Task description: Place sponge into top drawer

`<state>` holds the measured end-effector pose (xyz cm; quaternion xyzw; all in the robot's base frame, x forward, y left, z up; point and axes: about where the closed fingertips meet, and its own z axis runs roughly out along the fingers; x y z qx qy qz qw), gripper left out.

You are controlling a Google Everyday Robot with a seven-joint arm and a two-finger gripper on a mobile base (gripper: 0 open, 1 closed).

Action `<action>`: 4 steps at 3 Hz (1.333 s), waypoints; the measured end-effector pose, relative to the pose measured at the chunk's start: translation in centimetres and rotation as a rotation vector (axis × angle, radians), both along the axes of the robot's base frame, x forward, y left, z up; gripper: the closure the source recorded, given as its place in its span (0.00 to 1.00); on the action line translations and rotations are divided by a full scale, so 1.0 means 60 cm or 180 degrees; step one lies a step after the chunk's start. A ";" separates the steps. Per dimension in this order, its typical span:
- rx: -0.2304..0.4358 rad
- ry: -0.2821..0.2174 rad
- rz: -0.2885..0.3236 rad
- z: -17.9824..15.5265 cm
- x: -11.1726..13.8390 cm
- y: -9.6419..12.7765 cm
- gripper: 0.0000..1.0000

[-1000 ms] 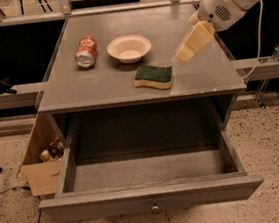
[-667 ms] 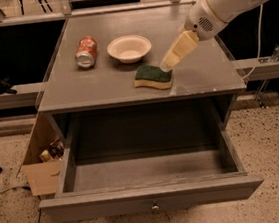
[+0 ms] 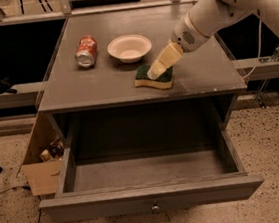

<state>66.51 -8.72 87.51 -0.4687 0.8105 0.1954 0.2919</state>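
Grey tabletop point(image 3: 101, 85) bearing sponge point(image 3: 143, 77), bowl point(image 3: 129, 47), 1 can point(image 3: 86, 51). Top drawer point(image 3: 149, 199) pulled open below. End effector point(image 3: 155, 73) at sponge, grip impossible to tell.

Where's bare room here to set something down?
The floor of the open top drawer is bare wall to wall. On the tabletop, the front corners either side of the sponge are free. Crowded: the middle, with can, bowl and the gripper at the sponge.
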 end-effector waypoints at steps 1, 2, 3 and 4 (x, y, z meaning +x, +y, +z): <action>0.0026 0.0043 -0.0052 -0.020 -0.009 0.002 0.00; -0.0007 0.0084 -0.0120 -0.065 0.010 0.017 0.00; -0.0007 0.0120 -0.0140 -0.081 0.012 0.019 0.00; -0.0010 0.0160 -0.0165 -0.096 0.009 0.016 0.00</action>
